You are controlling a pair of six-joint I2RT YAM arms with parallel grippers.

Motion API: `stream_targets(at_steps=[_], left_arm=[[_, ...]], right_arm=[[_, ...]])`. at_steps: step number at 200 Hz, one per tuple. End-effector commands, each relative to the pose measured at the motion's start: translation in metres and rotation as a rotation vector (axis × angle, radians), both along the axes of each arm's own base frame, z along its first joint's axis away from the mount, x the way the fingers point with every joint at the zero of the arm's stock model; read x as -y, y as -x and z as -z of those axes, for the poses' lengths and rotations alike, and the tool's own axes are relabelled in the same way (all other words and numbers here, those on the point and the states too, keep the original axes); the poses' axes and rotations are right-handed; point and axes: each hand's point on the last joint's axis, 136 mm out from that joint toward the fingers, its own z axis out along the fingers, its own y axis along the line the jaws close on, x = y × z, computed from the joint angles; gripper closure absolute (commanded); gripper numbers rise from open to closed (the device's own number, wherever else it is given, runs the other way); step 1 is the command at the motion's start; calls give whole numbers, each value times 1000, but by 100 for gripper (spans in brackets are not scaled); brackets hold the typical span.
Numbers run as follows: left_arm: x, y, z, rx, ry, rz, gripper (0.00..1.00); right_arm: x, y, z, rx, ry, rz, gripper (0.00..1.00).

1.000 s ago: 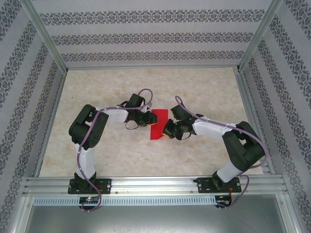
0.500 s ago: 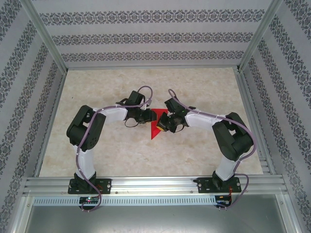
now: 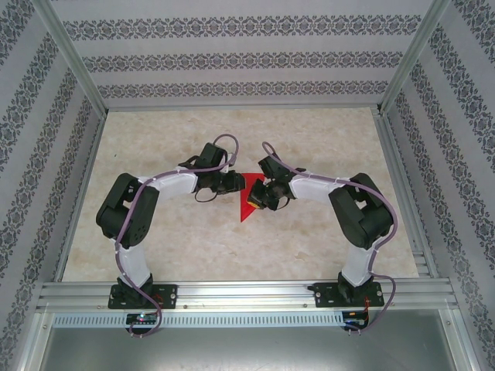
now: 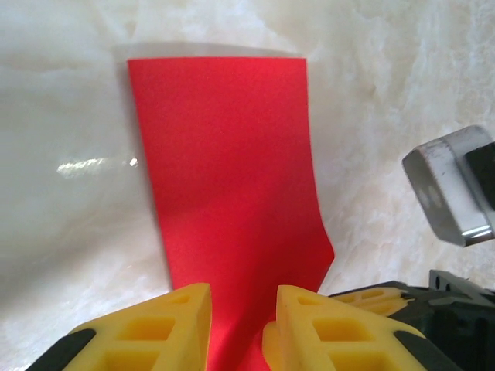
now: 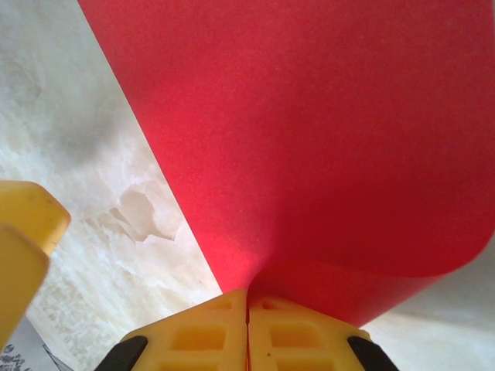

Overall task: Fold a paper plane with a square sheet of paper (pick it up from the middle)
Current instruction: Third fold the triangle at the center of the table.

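Because the right end effector (image 5: pixel 247 295) is closed tight on an edge of the red sheet of paper (image 3: pixel 247 205), which curls up and over in a soft bend, this looks like a fold partway made, with no sharp crease pressed in at that bend. Its partner, the left end effector (image 4: pixel 242 297), has its fingers apart, hovering above the table at the sheet's left edge, about midway between the two arms. Next, I judge, the lifted flap must be laid onto the flat part with edges aligned, then flattened without the sheet sliding. Count: one sheet, two end effectors, one table.
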Motion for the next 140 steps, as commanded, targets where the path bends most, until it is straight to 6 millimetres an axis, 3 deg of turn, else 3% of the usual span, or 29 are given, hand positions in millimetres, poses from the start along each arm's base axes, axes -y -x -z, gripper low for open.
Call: stream_targets(at_steps=[1, 52, 140], left_arm=[[-8, 4, -7, 18, -15, -4, 71], [-16, 9, 2, 4, -43, -22, 75], [-22, 18, 8, -14, -67, -15, 76]], right_arm=[[-10, -5, -6, 41, -8, -52, 91], [-18, -10, -7, 53, -15, -100, 91], [-16, 0, 3, 17, 20, -158, 91]])
